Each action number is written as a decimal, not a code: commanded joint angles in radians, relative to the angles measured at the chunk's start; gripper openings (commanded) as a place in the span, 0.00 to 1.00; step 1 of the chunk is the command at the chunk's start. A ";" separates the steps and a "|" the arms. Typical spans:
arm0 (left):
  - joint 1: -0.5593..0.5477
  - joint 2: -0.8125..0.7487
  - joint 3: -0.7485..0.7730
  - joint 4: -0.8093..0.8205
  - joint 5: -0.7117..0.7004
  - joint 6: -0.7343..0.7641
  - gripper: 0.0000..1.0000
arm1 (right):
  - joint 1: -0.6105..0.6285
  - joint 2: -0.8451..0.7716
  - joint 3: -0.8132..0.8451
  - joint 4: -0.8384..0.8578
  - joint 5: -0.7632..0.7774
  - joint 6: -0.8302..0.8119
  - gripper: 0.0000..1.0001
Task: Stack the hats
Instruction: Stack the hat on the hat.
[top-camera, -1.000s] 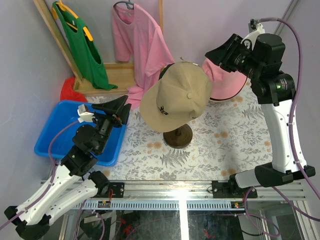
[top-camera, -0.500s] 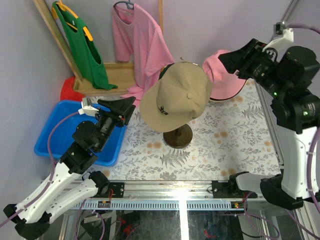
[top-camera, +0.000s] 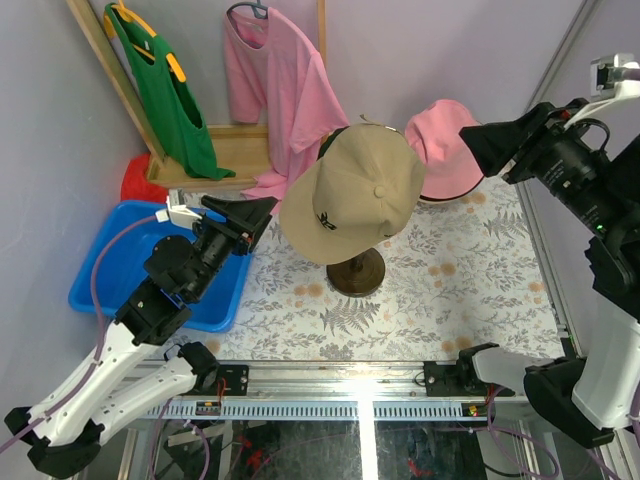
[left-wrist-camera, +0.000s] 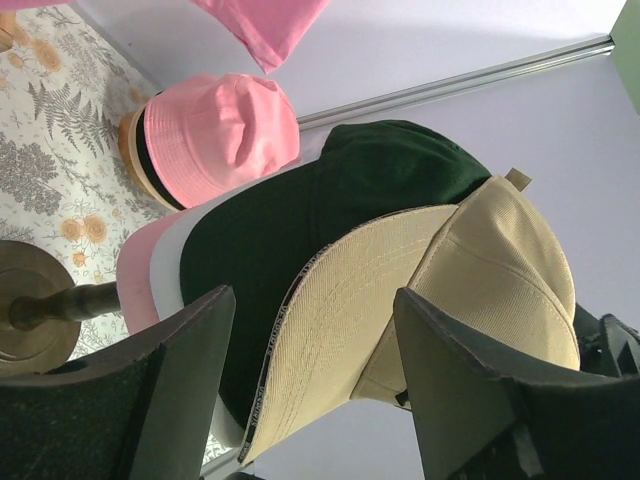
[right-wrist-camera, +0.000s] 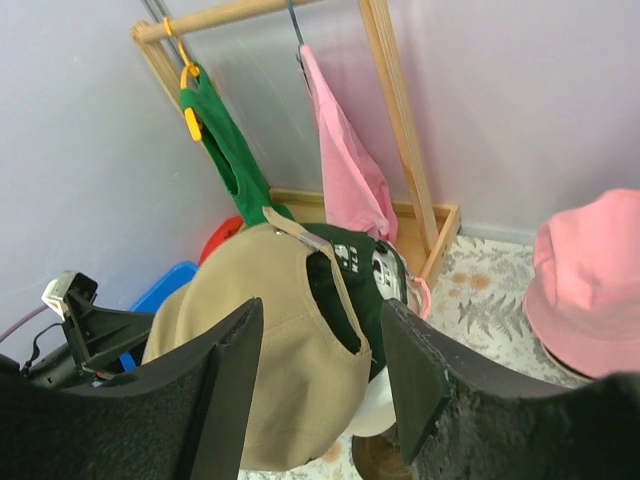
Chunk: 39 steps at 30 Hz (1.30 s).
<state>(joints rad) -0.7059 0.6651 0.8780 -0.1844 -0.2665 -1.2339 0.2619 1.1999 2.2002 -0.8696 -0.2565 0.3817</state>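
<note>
A tan cap (top-camera: 350, 195) with dark lettering sits on top of a stand in the middle of the table. Under it are a dark green cap (left-wrist-camera: 330, 215) and a pink cap edge (left-wrist-camera: 135, 272). The green cap also shows through the tan cap's back opening (right-wrist-camera: 345, 290). A pink bucket hat (top-camera: 445, 150) lies at the back right, also in the left wrist view (left-wrist-camera: 220, 135) and right wrist view (right-wrist-camera: 590, 285). My left gripper (top-camera: 255, 210) is open and empty just left of the tan cap's brim (left-wrist-camera: 340, 320). My right gripper (top-camera: 488, 145) is open and empty, raised right of the bucket hat.
The stand's dark round base (top-camera: 356, 272) rests on the floral cloth. A blue bin (top-camera: 100, 275) is at the left. A wooden rack (top-camera: 225, 150) at the back holds a green shirt (top-camera: 165, 95) and a pink shirt (top-camera: 285, 95). A red item (top-camera: 140, 182) lies behind the bin.
My right arm has pulled back up and to the right, uncovering the pink bucket hat. My left gripper has edged slightly toward the tan cap.
</note>
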 joint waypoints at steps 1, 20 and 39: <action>0.004 -0.026 0.013 -0.025 -0.029 0.022 0.65 | 0.005 0.087 0.172 -0.035 -0.050 -0.062 0.57; 0.009 0.037 0.044 0.012 0.090 0.173 0.71 | 0.313 0.206 0.209 -0.045 0.182 -0.096 0.56; 0.036 0.070 0.025 0.098 0.188 0.171 0.69 | 0.321 0.074 -0.016 -0.033 0.143 -0.061 0.53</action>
<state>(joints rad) -0.6815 0.7189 0.8986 -0.1589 -0.1257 -1.0786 0.5724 1.3193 2.2364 -0.9314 -0.0956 0.3161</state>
